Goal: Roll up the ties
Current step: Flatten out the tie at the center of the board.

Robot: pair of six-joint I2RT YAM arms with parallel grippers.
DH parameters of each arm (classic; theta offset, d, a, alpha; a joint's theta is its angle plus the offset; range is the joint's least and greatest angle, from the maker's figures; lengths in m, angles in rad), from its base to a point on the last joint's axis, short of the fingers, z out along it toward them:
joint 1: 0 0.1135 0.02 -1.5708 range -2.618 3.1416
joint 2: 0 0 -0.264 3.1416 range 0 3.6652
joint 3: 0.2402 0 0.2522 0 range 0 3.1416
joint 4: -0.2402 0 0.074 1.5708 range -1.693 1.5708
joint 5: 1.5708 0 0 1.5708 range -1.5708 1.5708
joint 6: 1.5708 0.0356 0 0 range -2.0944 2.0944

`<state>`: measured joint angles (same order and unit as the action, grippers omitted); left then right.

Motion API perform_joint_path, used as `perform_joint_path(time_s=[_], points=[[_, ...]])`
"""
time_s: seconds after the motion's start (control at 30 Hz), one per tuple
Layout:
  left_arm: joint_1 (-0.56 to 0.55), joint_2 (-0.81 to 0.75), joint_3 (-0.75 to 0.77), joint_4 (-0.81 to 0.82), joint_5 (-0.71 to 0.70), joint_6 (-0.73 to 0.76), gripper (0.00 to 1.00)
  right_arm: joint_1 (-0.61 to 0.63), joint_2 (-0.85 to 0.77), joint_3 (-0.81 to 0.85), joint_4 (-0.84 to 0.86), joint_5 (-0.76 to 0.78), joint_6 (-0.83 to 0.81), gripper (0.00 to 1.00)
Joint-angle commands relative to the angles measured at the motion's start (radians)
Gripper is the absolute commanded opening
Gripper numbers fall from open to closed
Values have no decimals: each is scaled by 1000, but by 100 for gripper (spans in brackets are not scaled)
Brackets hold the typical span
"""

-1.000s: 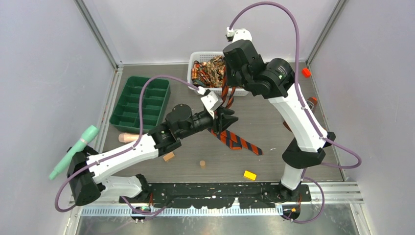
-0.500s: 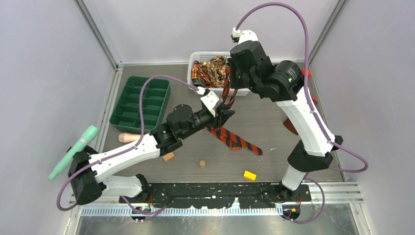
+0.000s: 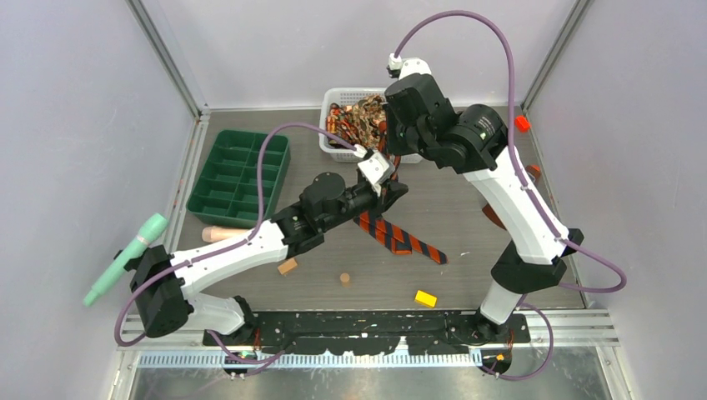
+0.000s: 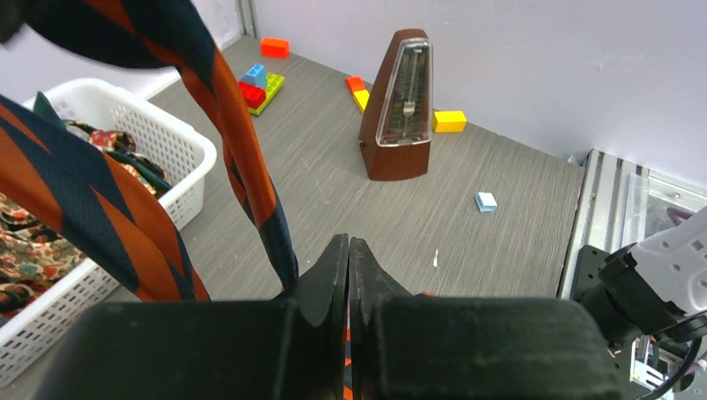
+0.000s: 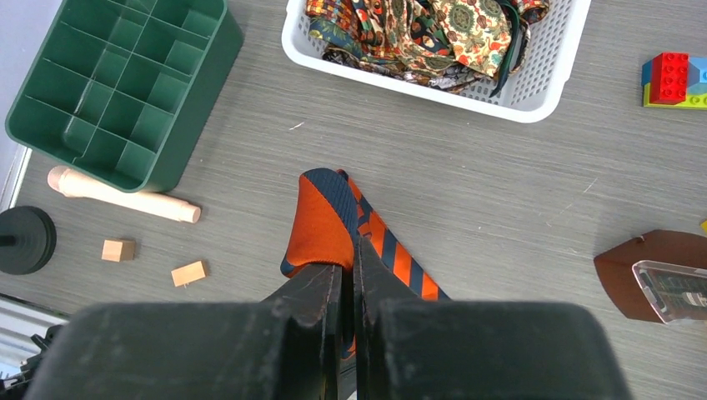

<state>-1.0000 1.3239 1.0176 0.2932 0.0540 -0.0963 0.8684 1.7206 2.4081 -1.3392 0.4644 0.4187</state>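
The orange-and-dark striped tie (image 3: 400, 237) lies partly on the table, and its upper part rises to my right gripper (image 3: 390, 158). In the right wrist view that gripper (image 5: 348, 246) is shut on the tie (image 5: 321, 221), whose fabric bulges out past the fingertips. My left gripper (image 3: 397, 190) hovers just below it. Its jaws (image 4: 348, 242) are shut tip to tip, and a strand of the tie (image 4: 242, 142) hangs just left of them. Orange shows through the slit lower down. Paisley ties (image 5: 433, 25) fill the white basket (image 5: 534, 104).
A green divided tray (image 3: 238, 175) stands at the back left, the basket (image 3: 327, 125) behind the grippers. A brown metronome (image 4: 400, 108) stands to the right with toy bricks (image 4: 258, 83) around it. A wooden peg (image 3: 218, 235), small blocks (image 3: 288, 267) and a yellow block (image 3: 426, 298) lie in front.
My left arm has reached further right and toward the basket, and its jaws have closed. The right gripper shifted slightly while still holding the striped tie up.
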Motion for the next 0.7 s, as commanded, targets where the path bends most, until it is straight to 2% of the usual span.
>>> perform_joint_path(time_s=[0.0, 0.13, 0.37, 0.47, 0.57, 0.6, 0.67], points=[[0, -40, 94, 20, 3, 3, 0, 0, -60, -16, 57, 19, 14, 1], [0, -64, 175, -65, 49, -7, 0, -1, -57, -15, 65, 67, 15, 1], [0, -62, 302, -182, 86, -4, 0, -9, -90, -3, 130, 62, 21, 7], [0, -51, 325, -210, 89, 1, 0, -12, -111, -15, 156, 59, 28, 6], [0, -58, 282, -215, 85, -3, 0, -14, -131, -28, 173, 59, 31, 4], [1, -69, 254, -210, 79, -7, 7, -15, -133, -28, 173, 58, 31, 3], [0, -110, 188, -192, 63, -20, 37, -15, -140, -30, 173, 53, 31, 3]])
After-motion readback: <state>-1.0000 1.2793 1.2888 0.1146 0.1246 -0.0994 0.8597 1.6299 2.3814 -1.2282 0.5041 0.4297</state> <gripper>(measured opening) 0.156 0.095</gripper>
